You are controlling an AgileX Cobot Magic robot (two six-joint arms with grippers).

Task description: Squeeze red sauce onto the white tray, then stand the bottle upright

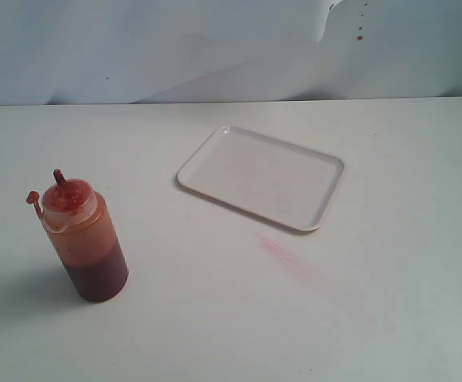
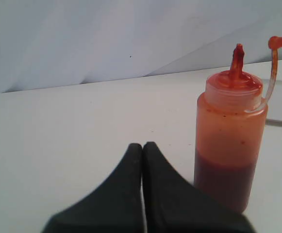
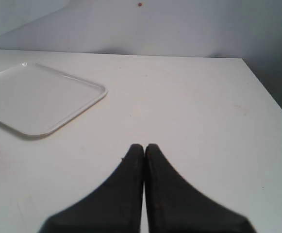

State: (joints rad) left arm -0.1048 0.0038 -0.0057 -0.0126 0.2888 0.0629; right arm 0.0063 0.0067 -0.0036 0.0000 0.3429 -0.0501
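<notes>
The bottle (image 1: 85,239) stands upright on the white table at the front left, orange-red and translucent, with dark sauce in its lower part and its small cap hanging off the nozzle on a tether. In the left wrist view the bottle (image 2: 229,136) stands just beyond and to one side of my left gripper (image 2: 142,144), which is shut with nothing in it. The white tray (image 1: 326,171) lies flat further back, right of centre, with no bright red sauce showing on it. My right gripper (image 3: 144,145) is shut and holds nothing, with the white tray (image 3: 85,104) some way off. Neither gripper appears in the exterior view.
A faint pale pink dried smear (image 1: 282,253) marks the table just in front of the tray. A pale backdrop (image 1: 175,48) rises behind the table, with small red specks (image 1: 359,37) at its upper right. The table's right edge (image 3: 264,92) shows in the right wrist view.
</notes>
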